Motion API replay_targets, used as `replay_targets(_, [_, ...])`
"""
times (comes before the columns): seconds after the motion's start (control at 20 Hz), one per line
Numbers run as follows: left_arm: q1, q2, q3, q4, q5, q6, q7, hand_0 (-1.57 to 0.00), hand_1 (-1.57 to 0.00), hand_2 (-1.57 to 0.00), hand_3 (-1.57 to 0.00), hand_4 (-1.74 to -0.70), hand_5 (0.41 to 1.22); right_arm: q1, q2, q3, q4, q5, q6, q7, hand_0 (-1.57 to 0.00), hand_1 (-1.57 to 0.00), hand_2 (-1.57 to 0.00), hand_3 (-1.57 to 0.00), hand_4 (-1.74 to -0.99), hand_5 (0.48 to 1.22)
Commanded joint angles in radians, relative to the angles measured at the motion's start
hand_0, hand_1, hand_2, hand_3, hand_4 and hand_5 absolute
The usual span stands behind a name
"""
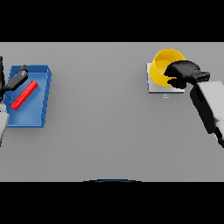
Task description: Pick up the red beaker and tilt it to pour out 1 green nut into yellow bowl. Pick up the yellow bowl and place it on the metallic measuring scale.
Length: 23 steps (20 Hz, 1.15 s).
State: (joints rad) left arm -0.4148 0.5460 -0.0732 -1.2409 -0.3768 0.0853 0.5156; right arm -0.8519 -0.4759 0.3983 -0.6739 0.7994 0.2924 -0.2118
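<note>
Yellow bowl (164,65) sits on metallic scale (165,86), far right; right robot hand (181,72) clasps its rim. Placement step; next, release.

Yellow bowl (162,65), red beaker (24,95), blue tray (43,83), grey table (100,122), silver-white scale (153,87)

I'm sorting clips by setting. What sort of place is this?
Probably a lab-style bench: a plain grey table with a metallic measuring scale under a yellow bowl, held by the right hand, and a red beaker lying in a blue tray.
</note>
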Motion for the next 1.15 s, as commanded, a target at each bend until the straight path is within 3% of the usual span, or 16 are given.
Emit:
replay_targets(0.0, [-0.007,0.001,0.0,0.0,0.001,-0.004,-0.001,0.0,0.0,0.0,0.0,-0.72,0.667,0.001,-0.001,-0.002,-0.001,-0.003,-0.002,-0.006,-1.45,-1.5,-1.38,-1.39,-1.734,1.221])
replay_targets(0.1, [-0.008,-0.01,-0.007,0.007,-0.005,0.003,0.007,0.0,0.0,0.0,0.0,-0.72,0.671,-0.004,0.001,-0.008,-0.002,-0.011,0.009,-0.001,-1.49,-1.48,-1.45,-1.1,-1.737,1.221])
replay_targets(0.15, [-0.005,-0.004,-0.002,0.012,-0.004,0.003,0.001,0.0,0.0,0.0,0.0,-0.72,0.671,-0.004,0.002,-0.008,-0.006,-0.013,0.016,-0.001,-1.44,-1.34,-1.29,-0.99,-1.688,1.221])
replay_targets(0.3, [-0.009,-0.014,-0.012,0.013,-0.011,0.008,-0.006,0.0,0.0,0.0,0.0,-0.72,0.667,-0.003,-0.003,0.009,-0.007,0.004,0.025,0.008,-0.79,-0.71,-0.78,-0.72,-1.609,1.029])
replay_targets(0.4, [0.001,-0.011,-0.002,0.022,-0.005,0.017,-0.022,0.0,0.0,0.0,0.0,-0.72,0.663,-0.008,-0.009,0.028,-0.009,0.021,0.033,-0.003,-0.51,-0.45,-0.55,-0.6,-1.579,0.955])
replay_targets(0.5, [-0.01,-0.008,0.0,0.026,-0.008,0.016,-0.01,0.0,0.0,0.0,0.0,-0.72,0.662,-0.011,-0.018,0.033,-0.008,0.026,0.035,-0.025,-0.32,-0.29,-0.38,-0.51,-1.56,0.909])
replay_targets(0.75, [-0.025,-0.009,-0.001,0.044,-0.008,0.012,-0.016,0.0,0.0,0.0,0.0,-0.73,0.664,-0.008,-0.003,0.033,0.008,0.027,0.002,-0.049,-0.11,-0.09,-0.12,-0.33,-1.537,0.822])
replay_targets(1.1, [-0.015,-0.012,-0.005,0.033,-0.009,0.013,-0.011,0.0,0.0,0.0,0.0,-0.73,0.665,-0.018,-0.006,0.021,0.042,0.02,0.027,-0.021,-0.02,-0.02,-0.03,-0.15,-1.478,0.738])
